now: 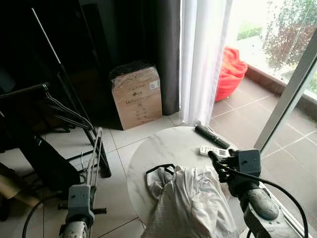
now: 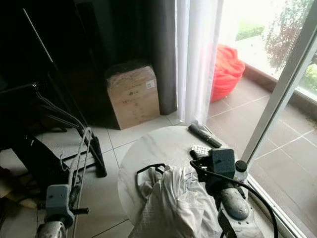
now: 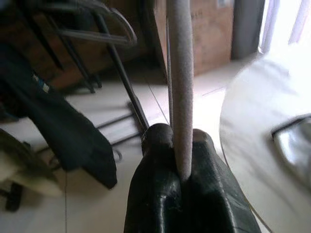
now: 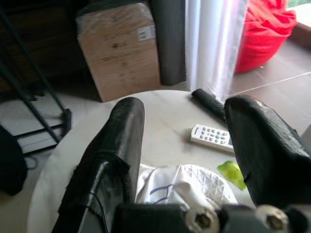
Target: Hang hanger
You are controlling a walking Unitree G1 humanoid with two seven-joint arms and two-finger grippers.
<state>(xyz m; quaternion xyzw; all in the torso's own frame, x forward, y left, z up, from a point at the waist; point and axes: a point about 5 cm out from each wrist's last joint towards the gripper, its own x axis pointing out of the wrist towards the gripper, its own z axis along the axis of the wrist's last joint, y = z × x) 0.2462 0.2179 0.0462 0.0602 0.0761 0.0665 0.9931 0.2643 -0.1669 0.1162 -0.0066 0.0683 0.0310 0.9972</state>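
Thin grey hanger (image 3: 181, 73) between closed left gripper (image 3: 182, 177) jaws

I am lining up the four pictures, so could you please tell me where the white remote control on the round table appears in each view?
Left eye view: white remote control, at the round pale table's right edge, ahead of the right gripper.
Right eye view: just beyond that gripper.
Left wrist view: not in it.
Right wrist view: between the open jaws.
Shared landmark: brown cardboard box.
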